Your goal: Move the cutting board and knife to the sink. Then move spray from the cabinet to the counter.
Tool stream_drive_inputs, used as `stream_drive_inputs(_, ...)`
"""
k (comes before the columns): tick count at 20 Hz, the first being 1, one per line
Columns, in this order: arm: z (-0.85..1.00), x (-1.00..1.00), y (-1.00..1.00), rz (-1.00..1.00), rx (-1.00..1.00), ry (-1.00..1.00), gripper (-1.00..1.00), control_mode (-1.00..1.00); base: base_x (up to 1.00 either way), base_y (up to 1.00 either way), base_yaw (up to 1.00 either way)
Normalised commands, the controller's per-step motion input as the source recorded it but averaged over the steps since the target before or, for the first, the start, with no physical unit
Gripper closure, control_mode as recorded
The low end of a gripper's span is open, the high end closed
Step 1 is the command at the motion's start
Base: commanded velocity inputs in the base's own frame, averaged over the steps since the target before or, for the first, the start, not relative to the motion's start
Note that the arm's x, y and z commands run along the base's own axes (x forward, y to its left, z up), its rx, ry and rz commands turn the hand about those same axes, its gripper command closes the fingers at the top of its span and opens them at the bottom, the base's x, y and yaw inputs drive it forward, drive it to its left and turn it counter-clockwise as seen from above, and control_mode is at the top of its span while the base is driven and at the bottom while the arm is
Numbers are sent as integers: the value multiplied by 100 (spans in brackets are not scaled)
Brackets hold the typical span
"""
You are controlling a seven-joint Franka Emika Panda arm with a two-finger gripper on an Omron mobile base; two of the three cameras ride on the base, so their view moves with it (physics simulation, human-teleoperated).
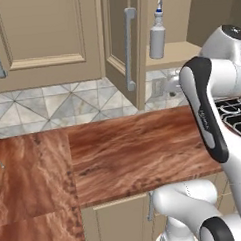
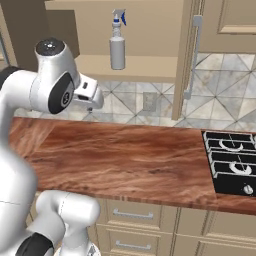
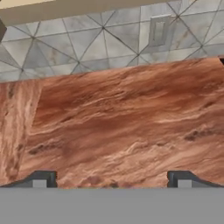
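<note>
My gripper (image 3: 112, 179) hangs wide, empty. Spray (image 2: 117, 44) upright on cabinet shelf above counter (image 2: 130, 155); probably light, slick plastic, I'd grab its body.

Spray (image 2: 117, 46) in cabinet (image 2: 150, 65), above counter (image 2: 125, 160).

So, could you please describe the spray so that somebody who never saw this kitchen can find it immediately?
Look above the reddish-brown counter to the open wall cabinet, whose door hangs open. The spray stands upright on its lowest shelf. It is a small pale-grey bottle with a white-and-blue trigger nozzle, and nothing else stands beside it on that shelf.
</note>
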Motion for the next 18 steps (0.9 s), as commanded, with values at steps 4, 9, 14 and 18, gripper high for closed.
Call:
stream_drive_inputs(4,39,1,0,0,0,-34,-100,-100,0,0,0)
stream_drive_inputs(9,37,6,3,0,0,-38,-100,-100,0,0,0)
stream_drive_inputs(14,36,7,7,0,0,-40,-100,-100,0,0,0)
stream_drive_inputs(18,41,5,1,-1,0,-35,-100,-100,0,0,0)
